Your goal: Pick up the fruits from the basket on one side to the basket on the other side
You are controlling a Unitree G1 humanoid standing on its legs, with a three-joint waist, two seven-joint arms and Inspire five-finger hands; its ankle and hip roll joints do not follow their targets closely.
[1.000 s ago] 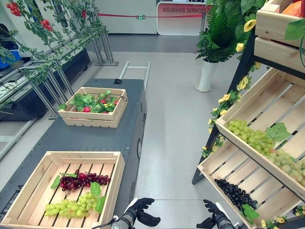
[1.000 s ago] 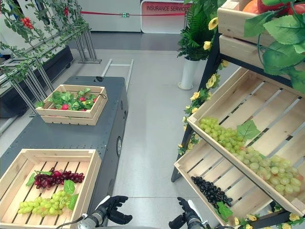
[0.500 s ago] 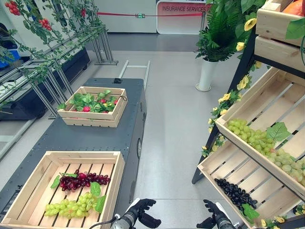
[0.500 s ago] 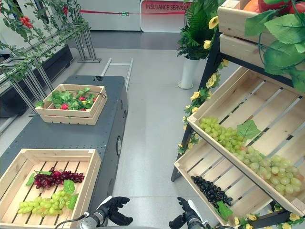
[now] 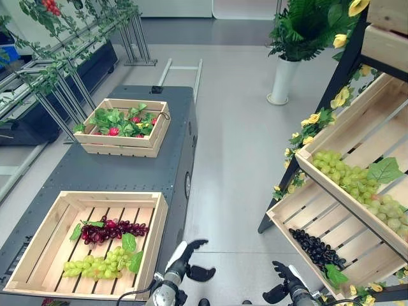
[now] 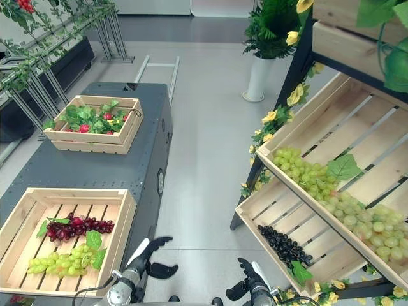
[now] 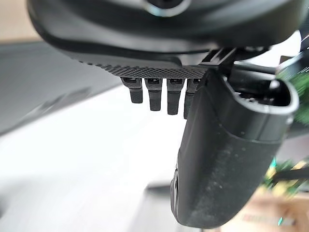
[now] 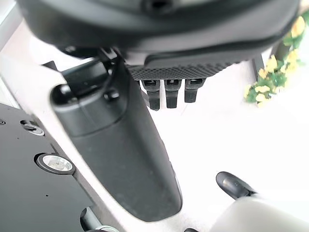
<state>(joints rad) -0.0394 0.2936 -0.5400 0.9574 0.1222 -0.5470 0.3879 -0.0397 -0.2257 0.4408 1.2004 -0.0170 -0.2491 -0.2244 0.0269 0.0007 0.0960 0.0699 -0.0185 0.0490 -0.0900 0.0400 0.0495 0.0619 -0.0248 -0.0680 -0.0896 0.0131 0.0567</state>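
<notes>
Wooden basket (image 5: 157, 220) — grapes (image 5: 102, 263) beside empty left hand (image 5: 185, 257).

Rt shelf crates (image 5: 357, 159) cut by edge

Light: bright and even, from above.
Glare: soft shine on the pale grey floor (image 5: 236, 159).
Shadows: faint.
Focus: head views sharp; left wrist background is blurred, especially the dark grey table top (image 7: 43, 87).
</notes>
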